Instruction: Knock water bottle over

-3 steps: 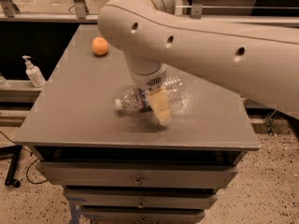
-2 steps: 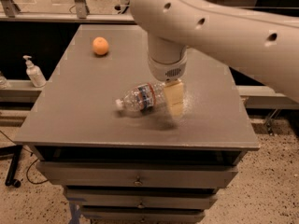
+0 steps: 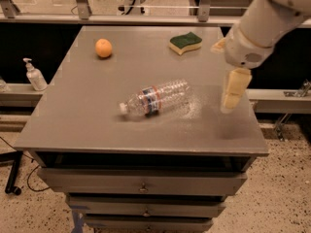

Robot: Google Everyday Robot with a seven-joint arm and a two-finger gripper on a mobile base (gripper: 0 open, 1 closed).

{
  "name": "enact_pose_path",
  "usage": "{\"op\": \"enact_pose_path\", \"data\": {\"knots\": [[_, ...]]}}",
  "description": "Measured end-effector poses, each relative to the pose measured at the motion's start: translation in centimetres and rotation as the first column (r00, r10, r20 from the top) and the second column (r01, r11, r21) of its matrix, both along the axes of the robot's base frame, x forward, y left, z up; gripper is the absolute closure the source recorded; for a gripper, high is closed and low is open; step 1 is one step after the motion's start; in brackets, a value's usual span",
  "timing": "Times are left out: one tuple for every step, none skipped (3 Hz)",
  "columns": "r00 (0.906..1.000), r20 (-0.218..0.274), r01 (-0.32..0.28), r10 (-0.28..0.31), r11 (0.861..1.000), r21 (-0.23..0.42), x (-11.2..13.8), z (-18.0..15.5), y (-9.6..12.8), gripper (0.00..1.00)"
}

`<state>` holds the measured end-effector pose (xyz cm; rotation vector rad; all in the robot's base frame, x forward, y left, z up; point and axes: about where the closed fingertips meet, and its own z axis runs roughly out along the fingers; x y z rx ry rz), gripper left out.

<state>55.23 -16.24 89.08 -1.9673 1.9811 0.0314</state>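
Water bottle (image 3: 155, 97) lies on its side near the middle of the bench (image 3: 87, 125), cap pointing left. Jaws hang over the bench's right edge, well apart from the bottle and holding nothing; they are wide open.

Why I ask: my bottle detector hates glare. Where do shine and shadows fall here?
Camera view: a speckled bright patch on the table beside the lying water bottle's base; small highlights on its clear ribs; the gripper, above the table's right edge, casts a soft shadow beneath it.
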Motion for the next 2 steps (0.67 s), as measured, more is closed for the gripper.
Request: {"op": "enact_pose_path", "data": {"knots": [[0.9964, 0.014, 0.079, -0.083, 0.98, 0.18, -1.4, 1.0, -4.4, 0.0], [0.9882, -0.003, 0.148, -0.153, 0.951, 0.271, -3.7, 2.0, -6.7, 0.0]]}}
